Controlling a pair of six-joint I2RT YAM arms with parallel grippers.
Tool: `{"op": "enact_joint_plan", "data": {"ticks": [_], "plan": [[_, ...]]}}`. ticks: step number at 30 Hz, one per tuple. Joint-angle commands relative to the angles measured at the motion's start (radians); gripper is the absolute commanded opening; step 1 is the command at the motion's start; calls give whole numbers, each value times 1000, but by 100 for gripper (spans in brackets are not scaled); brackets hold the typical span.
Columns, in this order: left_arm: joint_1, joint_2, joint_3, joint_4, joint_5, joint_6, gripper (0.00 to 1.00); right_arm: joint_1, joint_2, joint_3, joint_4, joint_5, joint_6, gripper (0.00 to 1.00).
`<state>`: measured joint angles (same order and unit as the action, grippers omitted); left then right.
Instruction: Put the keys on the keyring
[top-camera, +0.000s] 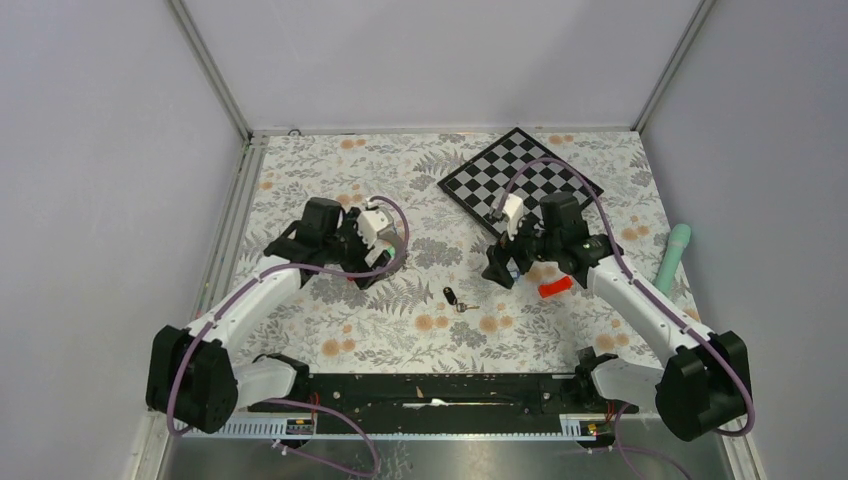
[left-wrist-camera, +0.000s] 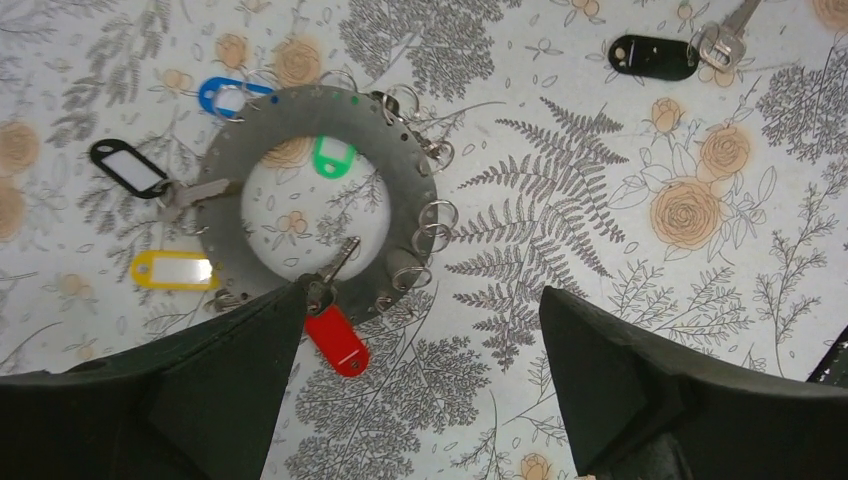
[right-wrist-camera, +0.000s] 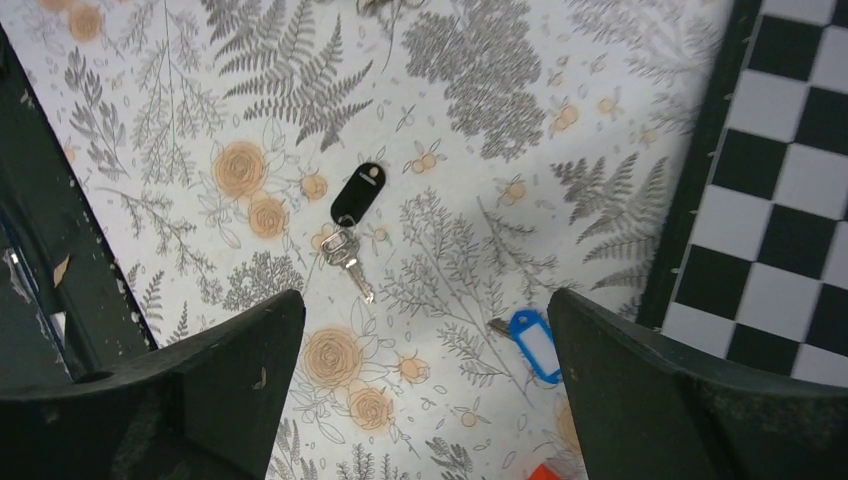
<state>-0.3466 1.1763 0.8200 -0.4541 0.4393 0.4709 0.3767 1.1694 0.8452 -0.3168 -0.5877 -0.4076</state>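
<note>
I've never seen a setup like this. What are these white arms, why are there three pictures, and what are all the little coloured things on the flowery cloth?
These are two robot arms bolted at the table's near edge. The wide picture looks down from above; the other two come from small cameras on each wrist, so the dark wedges at the bottom are that arm's own fingers.

The left gripper is open above a dark grey flat ring, which has keys with red, yellow, green, blue and black-rimmed tags around it. The right gripper is also open, over a loose key with a black oval tag and a blue-tagged key. Nothing is held.

Also there: a black-and-white chequered board, a red block and a mint-green handle-like object.
</note>
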Motion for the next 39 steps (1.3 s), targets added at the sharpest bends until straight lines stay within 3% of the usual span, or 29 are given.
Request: {"op": "enact_joint_plan", "data": {"ticks": [1, 9, 15, 20, 30, 39], "plan": [[-20, 34, -56, 128, 34, 28, 96, 30, 29, -48, 41, -7, -26, 99], [-54, 132, -20, 54, -48, 206, 73, 30, -22, -91, 61, 69, -50, 99], [-54, 167, 25, -111, -41, 578, 72, 30, -20, -91, 50, 86, -60, 99], [-54, 215, 67, -175, -4, 773, 72, 30, -20, -93, 50, 96, -61, 99], [-83, 420, 261, -184, 154, 818, 58, 28, -28, -93, 50, 107, -63, 99], [-152, 613, 410, -226, 136, 856, 46, 18, -56, -101, 54, 122, -68, 99]]}}
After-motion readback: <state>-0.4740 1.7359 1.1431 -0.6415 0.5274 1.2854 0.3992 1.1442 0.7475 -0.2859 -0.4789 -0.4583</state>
